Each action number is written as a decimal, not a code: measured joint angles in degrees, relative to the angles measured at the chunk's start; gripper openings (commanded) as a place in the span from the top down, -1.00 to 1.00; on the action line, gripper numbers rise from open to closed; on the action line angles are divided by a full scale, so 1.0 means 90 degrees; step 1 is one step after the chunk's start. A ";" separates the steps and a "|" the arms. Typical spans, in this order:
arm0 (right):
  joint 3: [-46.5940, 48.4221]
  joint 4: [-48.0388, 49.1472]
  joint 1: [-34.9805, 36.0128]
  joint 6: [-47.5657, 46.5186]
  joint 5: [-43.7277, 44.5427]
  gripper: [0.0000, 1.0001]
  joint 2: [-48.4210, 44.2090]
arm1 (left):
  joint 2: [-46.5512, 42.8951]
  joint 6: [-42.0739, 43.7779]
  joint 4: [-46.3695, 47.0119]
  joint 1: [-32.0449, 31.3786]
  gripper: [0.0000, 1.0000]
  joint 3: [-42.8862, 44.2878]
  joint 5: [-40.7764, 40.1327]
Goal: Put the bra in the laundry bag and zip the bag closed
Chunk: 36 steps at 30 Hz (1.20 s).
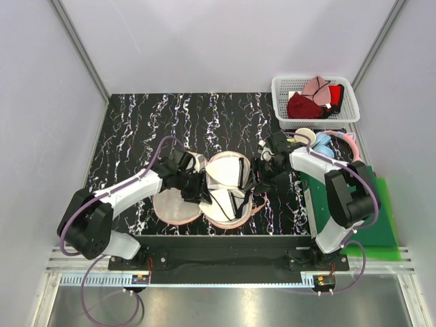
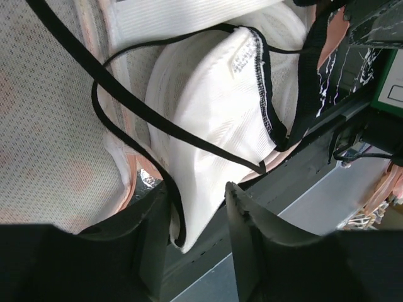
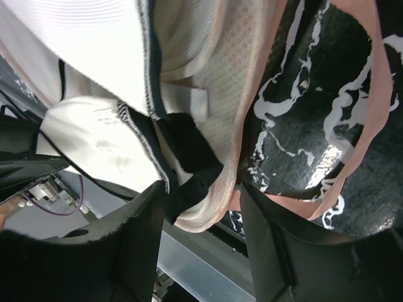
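Here, the laundry bag (image 1: 170, 208) lies open on the black marbled table (image 1: 136, 129), close to its near edge and between the two arms, its pale lining facing up. The bra (image 1: 222, 203) sits in the bag's right lobe, white cups stacked loosely and black straps looping across them; the left lobe shows bare lining. The left gripper (image 2: 196, 228) reaches in from the left. Its jaws are drawn partway together on a corner of a padded cup, with the cloth filling the gap between them and a black strap running along one finger. The right gripper (image 3: 203, 246) comes in from the right. Its jaws are likewise narrowed onto the bag's soft rim, with a dark band of the bra bunched in beside it. In the far right corner stands a white basket (image 1: 285, 88) holding a dark red garment (image 1: 301, 106).
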 measured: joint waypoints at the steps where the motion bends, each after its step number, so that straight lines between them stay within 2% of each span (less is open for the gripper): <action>1: 0.0000 0.0029 0.0000 -0.0007 0.0002 -0.10 0.0075 | 0.0044 -0.0005 0.0007 0.0000 0.42 0.0000 -0.0005; 7: 0.0015 0.0085 0.0015 -0.0022 0.0056 0.20 0.0311 | 0.0277 0.0175 -0.0061 0.0000 0.74 0.0221 -0.0107; 11: 0.0121 0.0121 0.0039 -0.0029 0.0061 0.39 0.0379 | 0.0410 0.0311 -0.0066 0.0000 0.80 0.0457 -0.0206; 16: 0.0291 0.0255 0.0136 -0.0034 0.0051 0.79 0.0571 | 0.0619 0.0476 -0.0168 0.0000 0.84 0.0665 -0.0338; 21: 0.0330 0.0289 0.0325 -0.0012 0.0046 0.98 0.0636 | 0.0661 0.0529 -0.0214 0.0000 0.93 0.0668 -0.0410; 28: 0.0631 0.0447 0.0867 0.0284 -0.0002 1.00 0.0712 | 0.0661 0.0529 -0.0214 0.0000 1.00 0.0663 -0.0515; 36: 0.0631 0.0544 0.0891 0.0559 0.0245 1.00 0.1064 | 0.0444 0.0413 -0.0253 -0.0002 1.00 0.0588 -0.0661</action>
